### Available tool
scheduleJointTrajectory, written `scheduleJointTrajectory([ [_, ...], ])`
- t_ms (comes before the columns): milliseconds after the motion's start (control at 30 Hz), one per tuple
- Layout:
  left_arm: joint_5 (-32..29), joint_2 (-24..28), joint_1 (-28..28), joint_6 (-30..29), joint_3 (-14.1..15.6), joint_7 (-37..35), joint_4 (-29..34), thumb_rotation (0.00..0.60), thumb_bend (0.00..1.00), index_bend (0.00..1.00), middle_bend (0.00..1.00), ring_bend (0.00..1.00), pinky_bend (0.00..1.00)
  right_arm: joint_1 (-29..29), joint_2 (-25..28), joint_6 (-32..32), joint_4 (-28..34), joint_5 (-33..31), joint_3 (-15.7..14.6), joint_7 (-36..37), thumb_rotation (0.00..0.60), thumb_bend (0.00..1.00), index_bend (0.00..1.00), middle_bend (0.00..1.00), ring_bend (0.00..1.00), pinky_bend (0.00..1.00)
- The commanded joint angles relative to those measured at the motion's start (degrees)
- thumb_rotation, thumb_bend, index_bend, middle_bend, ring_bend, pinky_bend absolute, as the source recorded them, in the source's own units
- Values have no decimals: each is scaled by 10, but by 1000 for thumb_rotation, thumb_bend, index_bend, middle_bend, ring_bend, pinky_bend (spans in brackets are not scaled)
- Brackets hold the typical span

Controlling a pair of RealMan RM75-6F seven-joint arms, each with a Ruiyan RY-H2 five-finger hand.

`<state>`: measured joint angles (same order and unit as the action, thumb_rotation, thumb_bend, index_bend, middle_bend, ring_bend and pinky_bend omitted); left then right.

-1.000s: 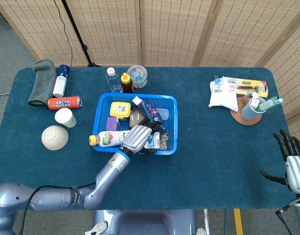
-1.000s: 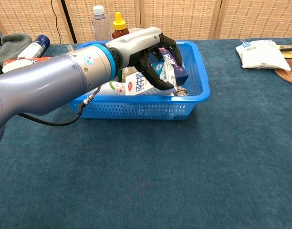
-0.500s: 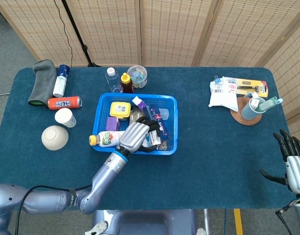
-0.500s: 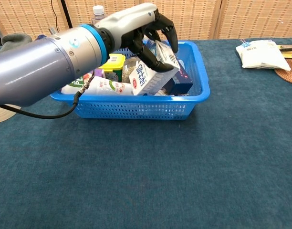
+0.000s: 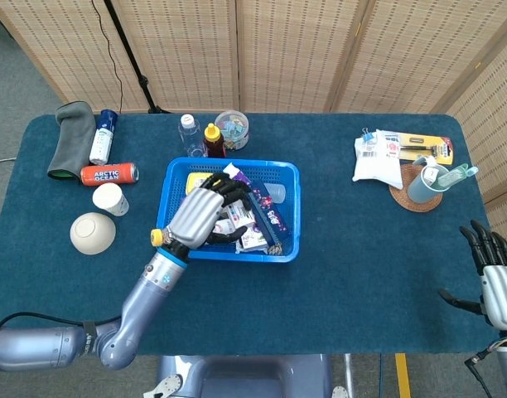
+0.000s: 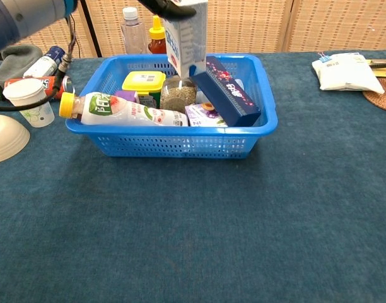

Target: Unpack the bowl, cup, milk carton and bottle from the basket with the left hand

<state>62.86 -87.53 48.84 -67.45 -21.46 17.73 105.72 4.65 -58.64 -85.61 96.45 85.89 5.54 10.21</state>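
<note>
My left hand (image 5: pixel 200 217) grips the white milk carton (image 6: pixel 187 35) from the side and holds it upright in the air over the back of the blue basket (image 6: pixel 269 120). In the head view the carton (image 5: pixel 234 222) shows only partly under the fingers. The drink bottle (image 6: pixel 127 110) with the yellow cap lies on its side along the basket's front. The white bowl (image 5: pixel 93 233) sits upside down and the paper cup (image 5: pixel 110 199) stands on the table left of the basket. My right hand (image 5: pixel 494 274) hangs open off the table's right edge.
A dark blue box (image 6: pixel 228 91), a yellow-lidded jar (image 6: pixel 142 85) and a grain jar (image 6: pixel 178 98) sit in the basket. A clear bottle (image 5: pixel 190 133) and a sauce bottle (image 5: pixel 212 139) stand behind it. A red can (image 5: pixel 109 174) lies far left; a mug on a coaster (image 5: pixel 425 184) stands far right.
My left hand has raised the milk carton from among the basket's contents to well above the rim and drifted left. The bottle now lies uncovered. The right hand has not moved.
</note>
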Motion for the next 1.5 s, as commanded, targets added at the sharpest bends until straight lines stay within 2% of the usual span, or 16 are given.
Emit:
scheduleJointTrajectory([
  [33,7,55,-27,-19,-15,-16,32,600,302,487,333,408,166,-1,0,-2,1,2,-1,-2,600,0,0,0,0,0],
  [167,10,133,-74,-46,-24,-40,43,600,302,487,333,408,166,-1,-1,-3,4,7,-4,-8,600,0,0,0,0,0],
  [233,18,170,-101,-50,-16,-64,36,600,302,488,333,408,166,-2,-1,-3,5,9,-5,-10,600,0,0,0,0,0],
  [367,26,200,-134,-46,6,-107,1,600,302,487,333,406,166,-2,-2,-4,8,13,-7,-14,600,0,0,0,0,0],
  [633,38,181,-159,-8,59,-170,-96,600,296,487,333,397,166,1,-4,0,13,20,-11,-23,600,0,0,0,0,0],
  [867,20,145,-149,33,72,-177,-151,600,295,478,324,364,166,1,-6,0,13,19,-12,-27,600,0,0,0,0,0],
  [967,13,143,-143,58,74,-184,-157,600,273,347,195,219,160,1,-6,1,12,17,-11,-27,600,0,0,0,0,0],
  [1033,12,143,-140,72,76,-186,-162,600,245,199,51,66,109,2,-6,2,11,15,-11,-26,600,0,0,0,0,0],
  [1133,14,145,-137,82,79,-187,-164,600,221,25,0,0,30,2,-6,4,10,15,-11,-25,600,0,0,0,0,0],
  [1267,36,149,-141,78,82,-206,-160,600,203,0,0,0,0,3,-6,5,10,15,-11,-24,600,0,0,0,0,0],
  [1367,82,158,-148,68,95,-229,-154,600,201,0,0,0,0,2,-5,1,10,15,-11,-23,600,0,0,0,0,0],
  [1500,164,178,-157,62,131,-264,-151,600,199,0,0,0,0,1,-4,-1,11,15,-10,-20,600,0,0,0,0,0],
])
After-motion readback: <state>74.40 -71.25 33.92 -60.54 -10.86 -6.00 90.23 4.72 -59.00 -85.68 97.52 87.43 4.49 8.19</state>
